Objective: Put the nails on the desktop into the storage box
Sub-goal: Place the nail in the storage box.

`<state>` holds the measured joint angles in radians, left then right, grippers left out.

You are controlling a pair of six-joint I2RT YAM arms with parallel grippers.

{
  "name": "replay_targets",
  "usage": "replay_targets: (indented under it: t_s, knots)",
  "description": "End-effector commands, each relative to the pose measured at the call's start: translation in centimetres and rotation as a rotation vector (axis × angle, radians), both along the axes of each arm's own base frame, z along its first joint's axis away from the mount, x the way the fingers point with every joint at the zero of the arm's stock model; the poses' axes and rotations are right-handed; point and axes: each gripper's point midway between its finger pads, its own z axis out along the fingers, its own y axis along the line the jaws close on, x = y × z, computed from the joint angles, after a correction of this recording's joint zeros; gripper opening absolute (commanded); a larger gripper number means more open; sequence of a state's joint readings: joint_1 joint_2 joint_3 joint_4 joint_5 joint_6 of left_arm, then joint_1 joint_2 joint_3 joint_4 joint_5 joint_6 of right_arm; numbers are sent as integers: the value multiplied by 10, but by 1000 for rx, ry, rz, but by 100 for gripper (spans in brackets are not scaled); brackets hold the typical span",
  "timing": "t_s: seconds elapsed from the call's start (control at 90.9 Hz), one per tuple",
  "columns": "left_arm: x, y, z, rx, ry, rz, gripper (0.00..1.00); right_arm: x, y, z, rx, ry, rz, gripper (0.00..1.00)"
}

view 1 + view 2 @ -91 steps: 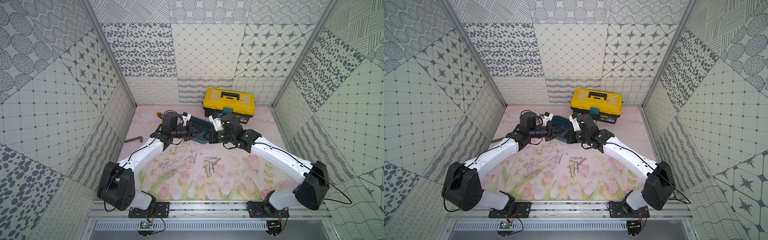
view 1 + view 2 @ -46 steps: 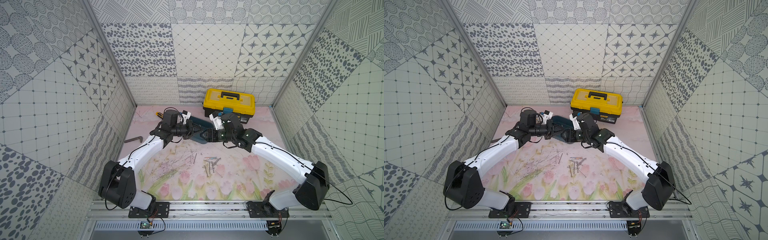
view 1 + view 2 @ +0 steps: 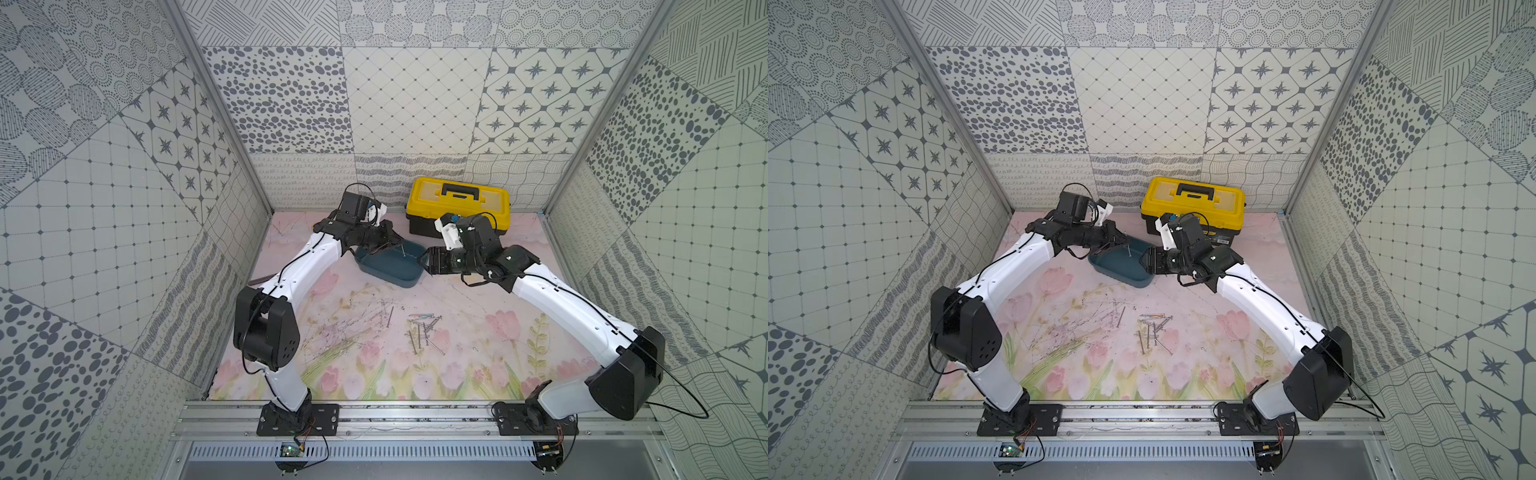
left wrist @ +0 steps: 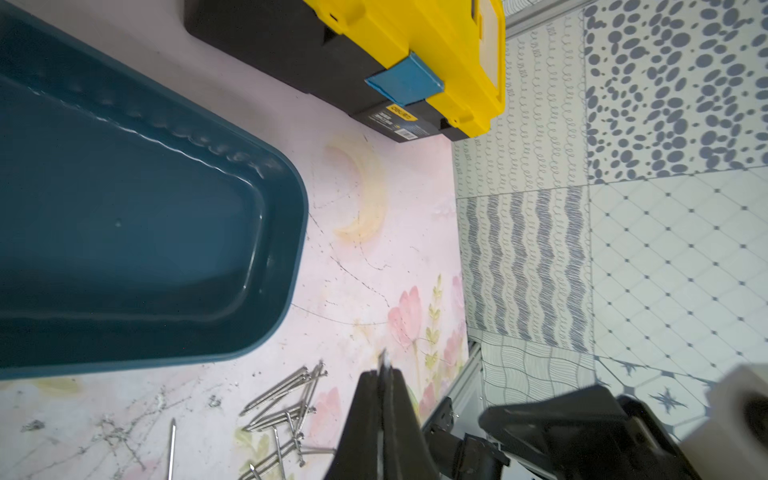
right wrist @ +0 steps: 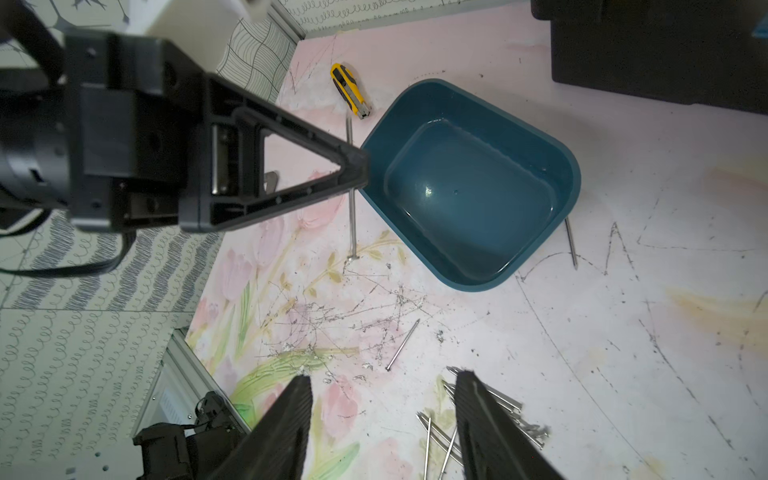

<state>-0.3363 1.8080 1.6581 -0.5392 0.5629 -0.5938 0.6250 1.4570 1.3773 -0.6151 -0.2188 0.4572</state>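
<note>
The left pincer (image 3: 398, 244), pressed together on 1 nail (image 3: 403, 249), holds it over the teal box (image 3: 386, 280) in both top views. The right pincer (image 5: 382, 415), spread wide, hangs just beside a short end of the box. The other nails (image 3: 424, 332) lie heaped on the flowered tabletop (image 3: 478, 353), well apart from the box; 1 stray nail (image 5: 570, 243) lies just beside its wall.

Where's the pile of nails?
In both top views the pile of nails lies on the desktop, between the storage box and the metal base rail, a bit to the right.
</note>
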Motion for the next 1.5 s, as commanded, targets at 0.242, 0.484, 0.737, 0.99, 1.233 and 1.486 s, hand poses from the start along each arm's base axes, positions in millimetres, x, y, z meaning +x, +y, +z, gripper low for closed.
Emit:
replay_targets:
  t_s: [0.242, 0.484, 0.737, 0.99, 1.233, 1.486]
  knots:
    - [15, 12, -68, 487, -16, -170, 0, 5, -13, 2, -152, -134, 69, 63]
    - [20, 2, -102, 609, -2, -231, 0, 4, -18, -3, -190, -151, 75, 66]
    - [12, -12, -143, 725, 17, -311, 0, 3, -33, -2, -220, -168, 19, 93]
    - [19, -17, -159, 751, 20, -310, 0, -3, -51, 1, -219, -171, -63, 97]
    - [17, -19, -175, 754, 48, -321, 0, -6, -84, 2, -168, -140, -196, 97]
    - [16, -25, -182, 725, 77, -304, 22, -9, -92, -7, -143, -101, -225, 97]
